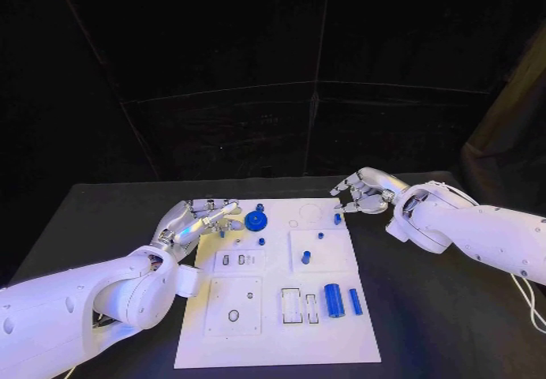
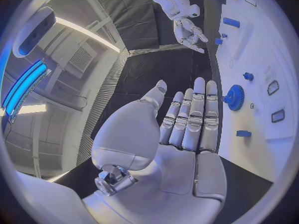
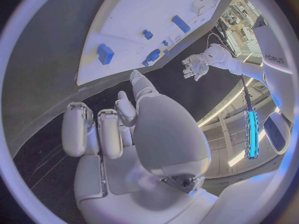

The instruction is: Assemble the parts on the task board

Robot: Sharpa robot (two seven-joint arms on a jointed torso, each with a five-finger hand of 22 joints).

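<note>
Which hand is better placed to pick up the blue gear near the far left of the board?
Left, probably. The left hand is open right beside the blue gear, while the right hand sits curled at the task board's far right corner.

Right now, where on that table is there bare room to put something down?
Bare black table lies left of the task board and right of it, nearer than the right hand. It is crowded around the blue gear beside the left hand.

Black counter (image 1: 432, 316) set against black curtain backdrop (image 1: 285, 103) hung in folds; ribbed pale ceiling panels (image 2: 102, 99) overhead with long strip light (image 2: 87, 32) and a blue-glowing fixture (image 2: 25, 87).
</note>
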